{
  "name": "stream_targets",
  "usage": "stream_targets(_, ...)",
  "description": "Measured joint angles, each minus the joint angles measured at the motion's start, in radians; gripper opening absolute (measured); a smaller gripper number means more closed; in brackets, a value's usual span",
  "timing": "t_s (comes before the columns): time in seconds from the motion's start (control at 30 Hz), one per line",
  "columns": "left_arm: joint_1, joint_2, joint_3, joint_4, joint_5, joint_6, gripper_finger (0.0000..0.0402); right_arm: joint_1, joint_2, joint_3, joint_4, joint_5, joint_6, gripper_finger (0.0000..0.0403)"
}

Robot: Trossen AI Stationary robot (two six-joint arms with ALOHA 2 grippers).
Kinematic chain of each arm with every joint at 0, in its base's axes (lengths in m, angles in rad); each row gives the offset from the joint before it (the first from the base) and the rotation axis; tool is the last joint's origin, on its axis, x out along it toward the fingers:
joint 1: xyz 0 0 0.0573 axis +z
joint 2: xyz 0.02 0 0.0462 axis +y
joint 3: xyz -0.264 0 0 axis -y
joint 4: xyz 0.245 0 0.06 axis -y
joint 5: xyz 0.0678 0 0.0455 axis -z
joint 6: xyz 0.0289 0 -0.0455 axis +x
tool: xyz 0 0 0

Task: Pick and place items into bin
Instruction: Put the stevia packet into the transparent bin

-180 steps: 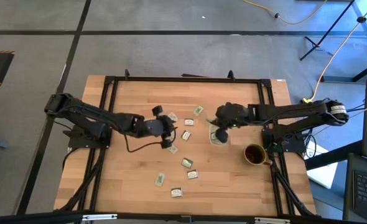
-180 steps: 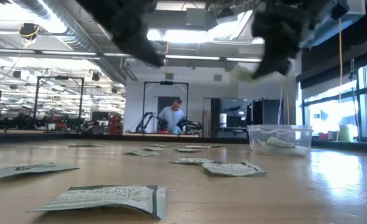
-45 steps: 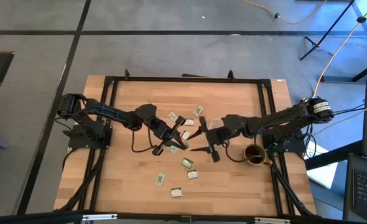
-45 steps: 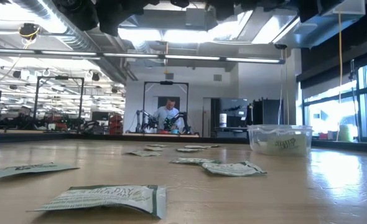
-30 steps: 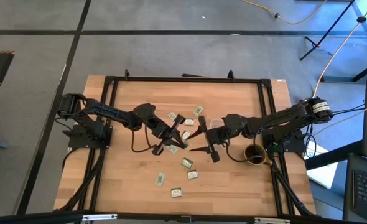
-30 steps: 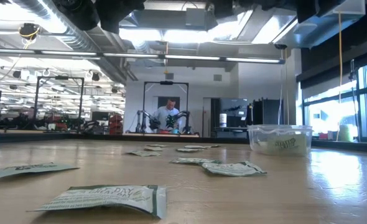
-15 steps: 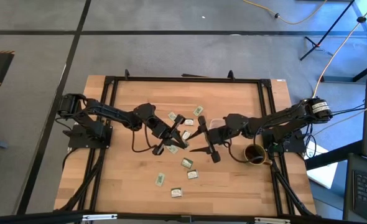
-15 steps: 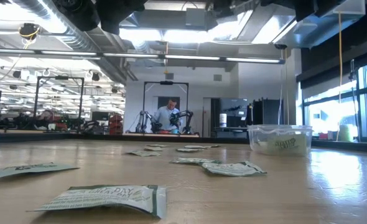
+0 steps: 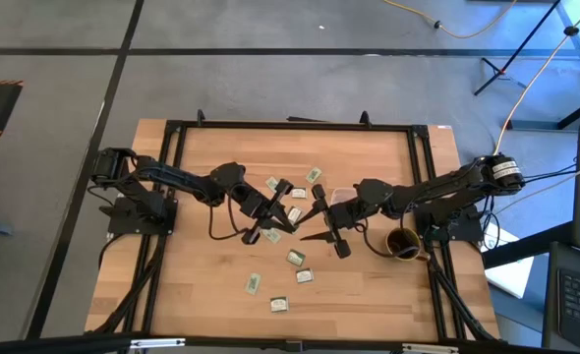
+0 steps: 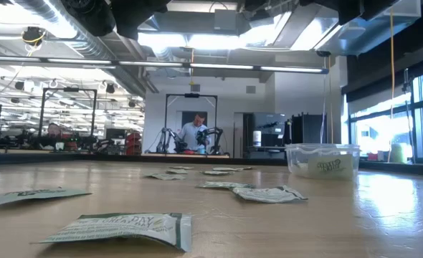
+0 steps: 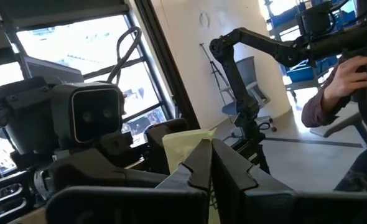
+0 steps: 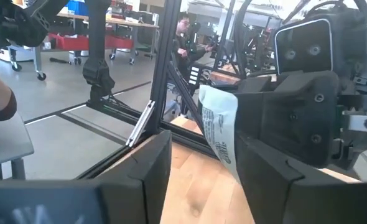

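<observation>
Little differs from a second and a half ago: both arms keep the same meeting pose over the middle of the table, though the right gripper shows its fingers a shade narrower. Six seconds ago that gripper hung over the bin while the left gripper was already just left of the centre; the right one has since come to the centre. The bin, a clear tub at about three o'clock of the table's centre and partly under the right arm, now shows a printed packet in the bin leaning up against its wall, where earlier the contents lay lower; how many lie inside I cannot tell. A dark brown mug stands near it at four o'clock; its contents do not show. The left gripper is clenched, pinching a held packet by one edge so that it sticks out toward the right arm. The right gripper is released, its two fingers spread to either side of that packet without gripping it; whether either finger touches it I cannot tell. Roughly nine loose packets lie flat on the wood, scattered from twelve o'clock of the centre, under the grippers, down to six o'clock. A person stands at a bench far back in the room.
</observation>
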Motion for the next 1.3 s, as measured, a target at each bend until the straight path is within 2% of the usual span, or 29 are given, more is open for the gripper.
stream_targets(0.33,0.0,0.0,0.0,-0.001,0.0,0.0,0.0003,0.0,0.0,0.0,-0.001,0.003,0.007,0.0126)
stream_targets(0.77,-0.001,0.001,0.0,-0.054,-0.014,0.0,0.0007,-0.001,0.0,0.0,-0.001,0.003,0.005,0.0007)
stream_targets(0.9,-0.001,0.001,0.0,-0.054,-0.015,-0.001,0.0025,-0.001,0.0,0.0,-0.001,0.003,0.008,0.0008)
stream_targets(1.07,0.003,-0.001,0.0,-0.056,0.016,-0.055,0.0067,-0.001,-0.007,0.0,-0.009,0.007,0.008,0.0004)
stream_targets(1.2,0.028,-0.037,0.0,-0.173,0.013,-0.077,0.0096,-0.001,-0.047,0.0,-0.084,0.04,0.027,0.0004)
stream_targets(1.3,0.055,-0.057,0.0,-0.314,-0.007,-0.063,0.0109,-0.002,-0.109,0.0,-0.25,0.13,0.096,0.0002)
